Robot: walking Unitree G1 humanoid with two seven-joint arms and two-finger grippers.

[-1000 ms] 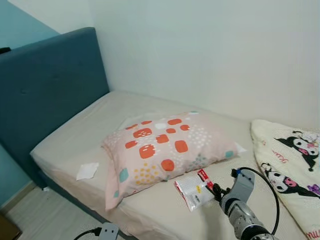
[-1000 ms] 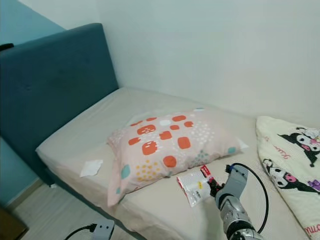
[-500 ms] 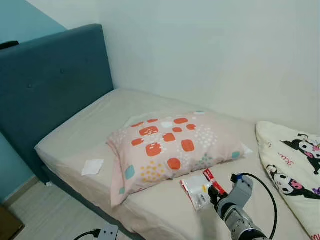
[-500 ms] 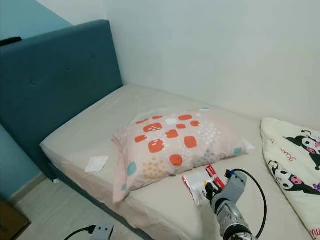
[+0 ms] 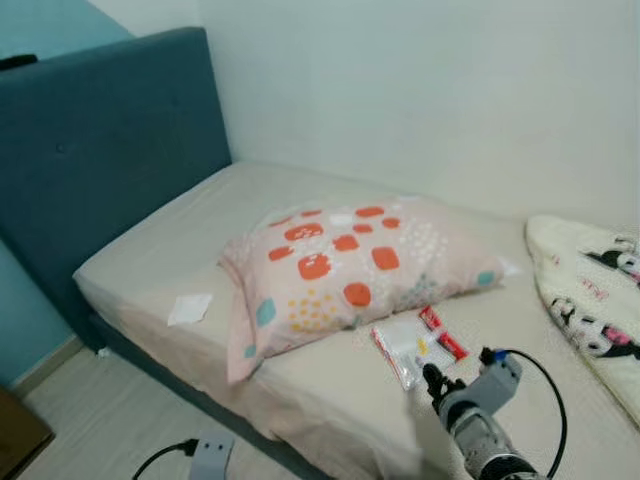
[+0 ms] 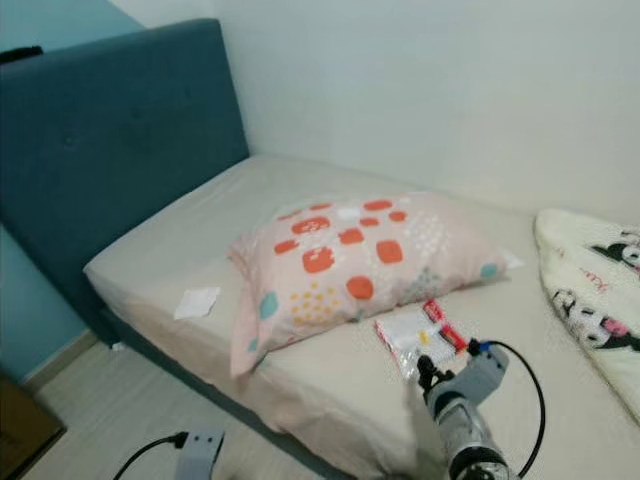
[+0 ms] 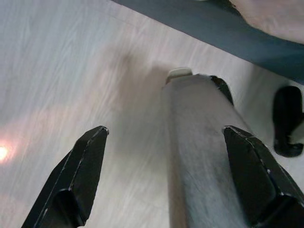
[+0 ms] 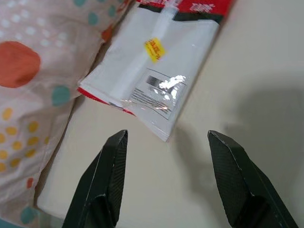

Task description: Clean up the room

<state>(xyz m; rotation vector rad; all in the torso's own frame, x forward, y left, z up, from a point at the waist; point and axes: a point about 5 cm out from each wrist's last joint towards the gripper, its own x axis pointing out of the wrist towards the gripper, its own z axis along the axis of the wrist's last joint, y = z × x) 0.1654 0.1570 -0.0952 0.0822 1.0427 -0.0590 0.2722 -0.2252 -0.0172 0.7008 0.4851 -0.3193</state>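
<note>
Nearest the camera, the right gripper (image 8: 166, 185) is held low over the mattress (image 5: 330, 400), its two black fingers (image 8: 107, 175) spread wide apart with nothing between them, and it is aimed at a white and red snack packet (image 8: 152, 76) that lies flat on the sheet just ahead of the fingertips, not yet touched. The step in hand is judged to be the approach to this piece of litter, so that it can be lifted off the bed as part of tidying the room. The packet's far edge is seen to lie against, or just beside, the patterned pillow (image 5: 350, 265); whether it is tucked under the pillow cannot be told. For the next move, the gripper would need to be advanced a little and lowered so that the thin, flat wrapper can be pinched by an edge, since a slippery foil lying flush on soft bedding is likely hard to catch. The left gripper (image 7: 161, 180) is hung idle over the pale floor (image 7: 57, 71), fingers parted and empty. Farther off, a small white scrap of paper (image 5: 190, 308) is left near the bed's edge, before the blue headboard (image 5: 110, 130), and a cartoon-printed blanket (image 5: 590, 320) is heaped on the right.
</note>
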